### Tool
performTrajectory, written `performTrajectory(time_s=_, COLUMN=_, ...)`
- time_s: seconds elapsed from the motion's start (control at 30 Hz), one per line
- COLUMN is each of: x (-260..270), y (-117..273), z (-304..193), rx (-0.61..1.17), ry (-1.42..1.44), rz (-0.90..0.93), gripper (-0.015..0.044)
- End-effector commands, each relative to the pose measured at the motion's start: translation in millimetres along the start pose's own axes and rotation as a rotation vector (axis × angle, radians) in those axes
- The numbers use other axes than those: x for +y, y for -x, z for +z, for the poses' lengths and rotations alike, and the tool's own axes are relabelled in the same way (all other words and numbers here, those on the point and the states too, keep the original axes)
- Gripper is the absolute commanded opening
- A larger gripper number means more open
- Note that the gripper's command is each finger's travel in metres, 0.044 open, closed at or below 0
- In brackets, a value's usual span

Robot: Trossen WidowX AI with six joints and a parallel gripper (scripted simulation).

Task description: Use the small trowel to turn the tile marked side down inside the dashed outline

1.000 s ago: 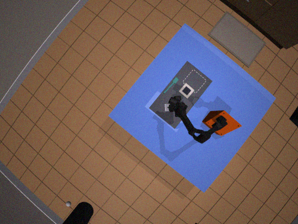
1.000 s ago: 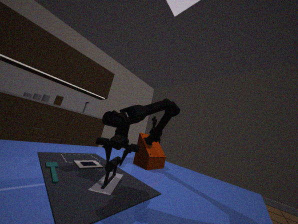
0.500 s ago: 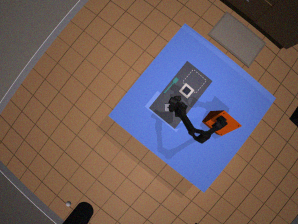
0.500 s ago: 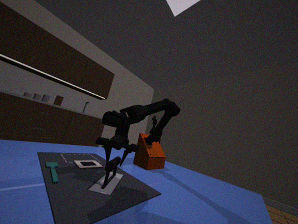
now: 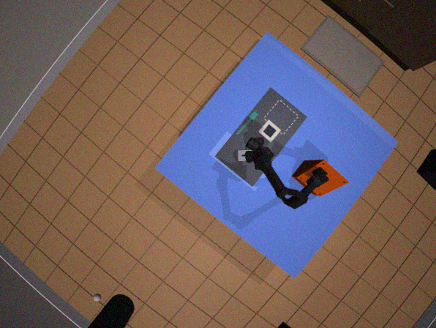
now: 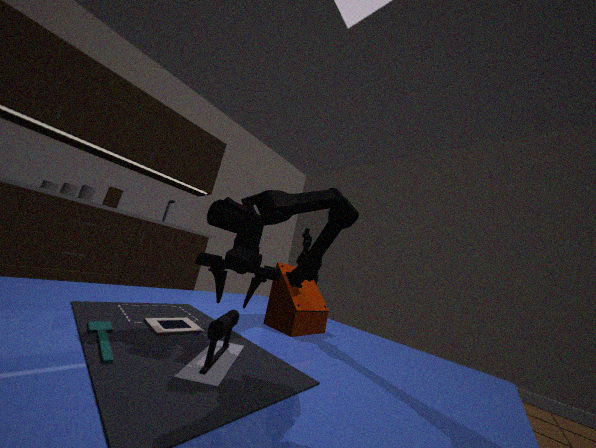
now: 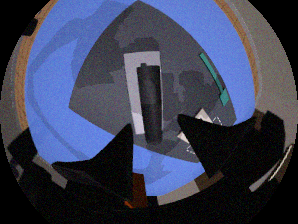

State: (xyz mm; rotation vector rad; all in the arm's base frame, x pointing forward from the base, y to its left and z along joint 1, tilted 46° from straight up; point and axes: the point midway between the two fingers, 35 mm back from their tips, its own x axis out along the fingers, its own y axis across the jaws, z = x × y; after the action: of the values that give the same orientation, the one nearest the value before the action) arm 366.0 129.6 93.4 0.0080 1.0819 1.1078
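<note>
White-bordered tile (image 5: 270,130) (image 6: 174,324) (image 7: 202,115), dark mark upward; flat on grey mat (image 5: 227,157) (image 6: 150,410) (image 7: 95,95), overlapping one side of dashed outline (image 5: 289,108) (image 6: 150,305), mostly outside it. Small trowel (image 5: 241,155) (image 6: 222,327) (image 7: 150,100), black handle, pale blade on the mat; its long axis runs past the tile, which lies off to one side. Gripper (image 5: 253,154) (image 6: 232,305) (image 7: 154,121): fingers apart, empty, over the handle. Probable next item: a handle grasp, then a swing tileward.

A blue table (image 5: 234,227) (image 6: 400,370) (image 7: 50,95) beneath a dark grey mat (image 5: 230,154) (image 6: 135,400) (image 7: 95,95) and an orange arm base (image 5: 334,183) (image 6: 310,322).
</note>
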Motion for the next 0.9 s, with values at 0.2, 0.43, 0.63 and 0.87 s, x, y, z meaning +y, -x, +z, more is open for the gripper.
performTrajectory(time_s=0.2, x=0, y=-13, z=1, rx=0.003, ry=-0.01, rz=0.004, gripper=0.027)
performTrajectory(time_s=0.43, x=-1, y=-25, z=1, rx=0.003, ry=-0.023, rz=0.004, gripper=0.027)
performTrajectory(time_s=0.63, x=-1, y=-34, z=2, rx=0.003, ry=-0.034, rz=0.004, gripper=0.027)
performTrajectory(time_s=0.87, x=-2, y=-45, z=2, rx=0.003, ry=-0.046, rz=0.004, gripper=0.027)
